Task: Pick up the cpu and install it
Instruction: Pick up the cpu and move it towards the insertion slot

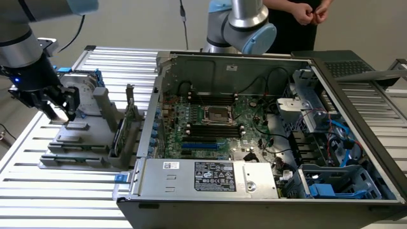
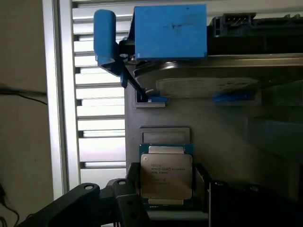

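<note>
The cpu (image 2: pixel 165 174), a small square chip with a silver-grey face and a green rim, is held between my gripper's fingers above the grey holder (image 1: pixel 79 138) at the exterior view's left. My gripper (image 1: pixel 66 113) hangs low over that holder. In the wrist view my gripper (image 2: pixel 173 197) is closed on the cpu, with a dark finger against each side. The square metal-framed socket (image 1: pixel 216 114) sits in the middle of the motherboard inside the open computer case (image 1: pixel 356 143).
A silver hard drive with a blue bracket (image 2: pixel 170 33) stands upright on the holder just beyond the cpu. Upright cards (image 1: pixel 127 124) stand between the holder and the case wall. A person (image 1: pixel 299 14) stands behind the case, next to an arm joint (image 1: pixel 245 26).
</note>
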Controlling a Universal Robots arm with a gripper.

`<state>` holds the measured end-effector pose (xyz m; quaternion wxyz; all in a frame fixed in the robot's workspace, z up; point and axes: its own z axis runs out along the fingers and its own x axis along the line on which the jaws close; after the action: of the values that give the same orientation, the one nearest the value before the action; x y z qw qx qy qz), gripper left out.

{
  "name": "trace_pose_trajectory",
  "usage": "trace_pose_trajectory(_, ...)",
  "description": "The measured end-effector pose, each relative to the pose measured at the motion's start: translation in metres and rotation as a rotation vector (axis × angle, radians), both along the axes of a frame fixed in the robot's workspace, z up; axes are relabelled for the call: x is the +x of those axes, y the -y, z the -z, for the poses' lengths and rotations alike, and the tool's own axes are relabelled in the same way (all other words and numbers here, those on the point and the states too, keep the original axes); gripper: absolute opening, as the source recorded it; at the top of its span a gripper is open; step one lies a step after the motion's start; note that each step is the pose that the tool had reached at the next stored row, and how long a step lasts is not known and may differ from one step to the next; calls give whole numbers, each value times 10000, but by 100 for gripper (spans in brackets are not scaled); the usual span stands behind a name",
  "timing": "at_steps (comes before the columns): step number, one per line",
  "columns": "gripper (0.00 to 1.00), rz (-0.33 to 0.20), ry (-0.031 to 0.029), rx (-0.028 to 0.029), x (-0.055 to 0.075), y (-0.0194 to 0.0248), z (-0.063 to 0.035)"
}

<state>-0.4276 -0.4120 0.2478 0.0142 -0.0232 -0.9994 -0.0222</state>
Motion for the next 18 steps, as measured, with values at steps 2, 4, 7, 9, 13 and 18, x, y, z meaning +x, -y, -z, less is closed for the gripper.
trace_pose_trajectory(2, 55, -1, -1, 0, 1, 0, -90)
trace_pose_trajectory(4, 55, -1, 1, 1, 5, 0, -180)
trace_pose_trajectory(7, 55, -2, 0, 0, 26, 0, -320)
trace_pose_trajectory(9, 55, -1, 0, 0, 53, 0, -410)
trace_pose_trajectory(13, 55, -1, -12, 3, 193, 0, -590)
trace_pose_trajectory(18, 55, -1, -101, 20, 420, 0, -792)
